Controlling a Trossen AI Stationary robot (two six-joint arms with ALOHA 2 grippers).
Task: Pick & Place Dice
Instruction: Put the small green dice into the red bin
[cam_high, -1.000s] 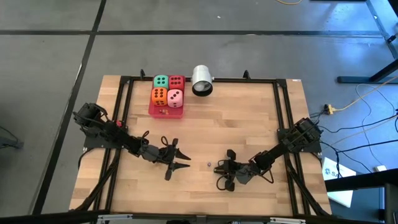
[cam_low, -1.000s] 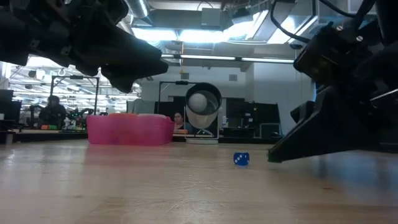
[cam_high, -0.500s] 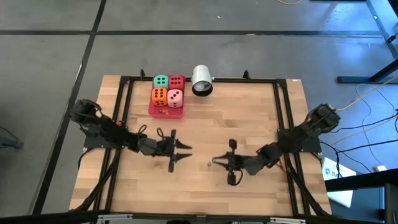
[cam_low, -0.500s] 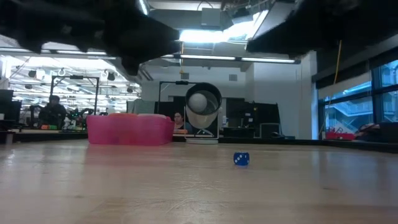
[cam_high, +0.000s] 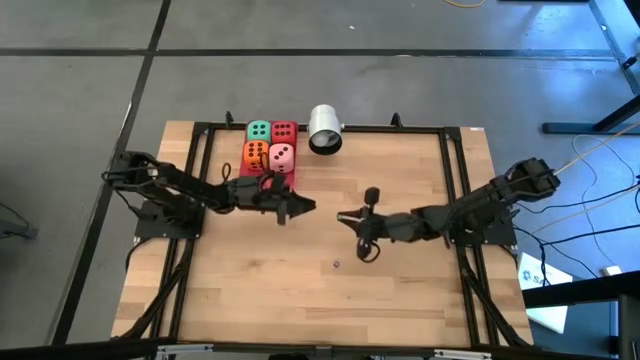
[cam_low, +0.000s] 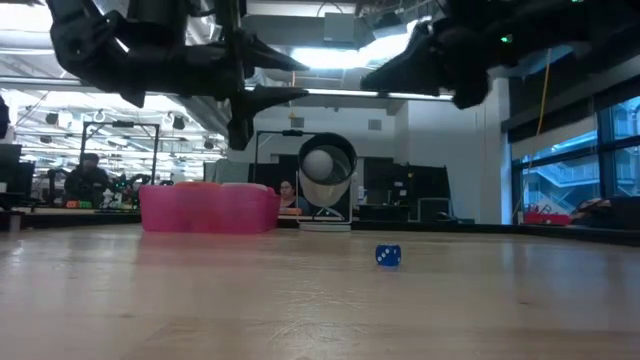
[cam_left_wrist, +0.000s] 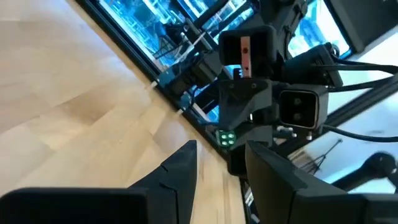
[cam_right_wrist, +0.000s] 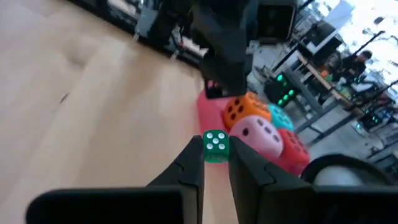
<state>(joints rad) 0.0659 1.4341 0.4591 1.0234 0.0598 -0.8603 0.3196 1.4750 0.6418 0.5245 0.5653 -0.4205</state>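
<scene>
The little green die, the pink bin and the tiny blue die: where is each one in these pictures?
small green die (cam_right_wrist: 216, 147): right wrist view, on its pip face, between the right gripper's fingertips.
pink bin (cam_low: 208, 212): low view, on its front wall.
small blue die (cam_low: 388, 256): low view, on its front face, lying on the table.

Matt pale wooden table (cam_high: 400, 180); soft-looking matt dice (cam_high: 270, 143).

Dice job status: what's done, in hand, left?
Done: four large dice sit in the pink tray. In hand: right gripper pinches a small green die above the table. Left: a small blue die lies on the table; left gripper open, empty.
</scene>
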